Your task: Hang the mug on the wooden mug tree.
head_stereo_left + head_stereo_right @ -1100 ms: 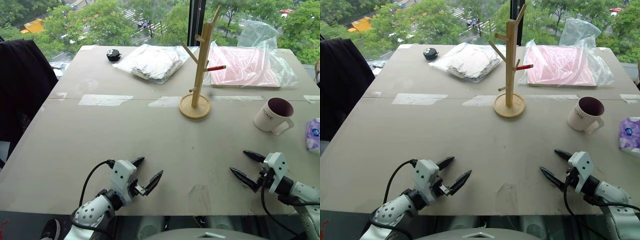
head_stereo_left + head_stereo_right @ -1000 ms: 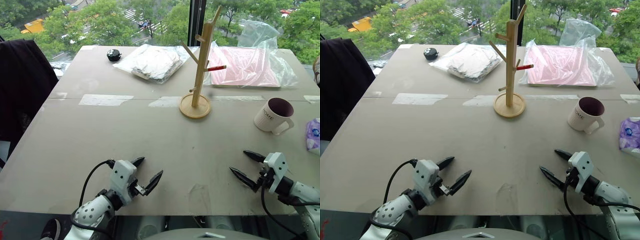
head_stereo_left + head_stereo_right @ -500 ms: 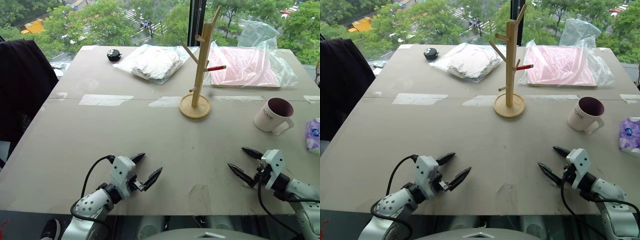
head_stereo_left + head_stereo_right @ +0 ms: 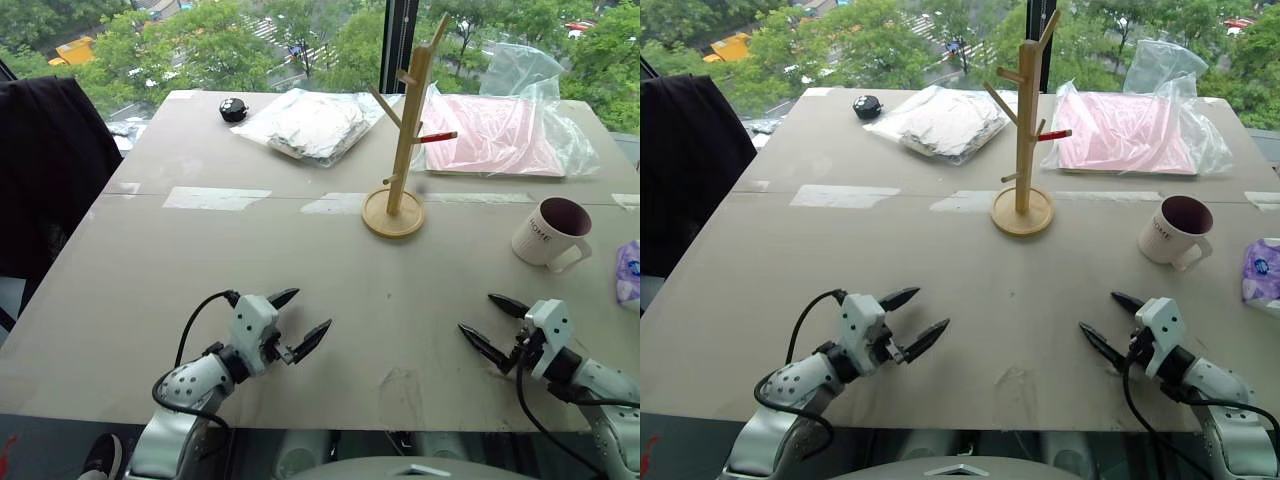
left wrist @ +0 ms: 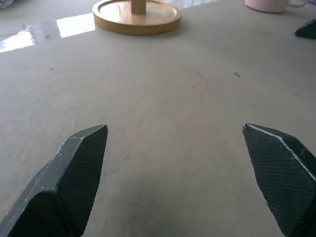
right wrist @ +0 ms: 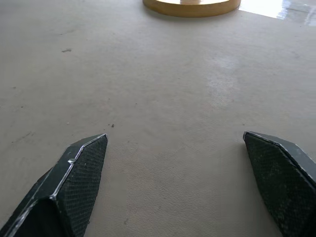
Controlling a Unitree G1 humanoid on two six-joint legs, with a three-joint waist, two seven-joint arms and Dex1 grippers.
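From the head view I see the mug [image 4: 549,232] upright at the table's [image 4: 200,260] right, well apart from the wooden mug tree [image 4: 405,140]. Left hand [image 4: 298,320] and right hand [image 4: 494,324] spread, empty. In the left wrist view, what looks like the mug sits beyond the tree's base.

The white mug [image 4: 550,231] with a maroon interior stands upright on the table's right side, well apart from the upright wooden mug tree [image 4: 402,138].

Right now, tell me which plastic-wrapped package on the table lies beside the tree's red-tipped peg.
The pink package, right of the wooden mug tree; its red-tipped peg points at it. The grey-white package lies left.
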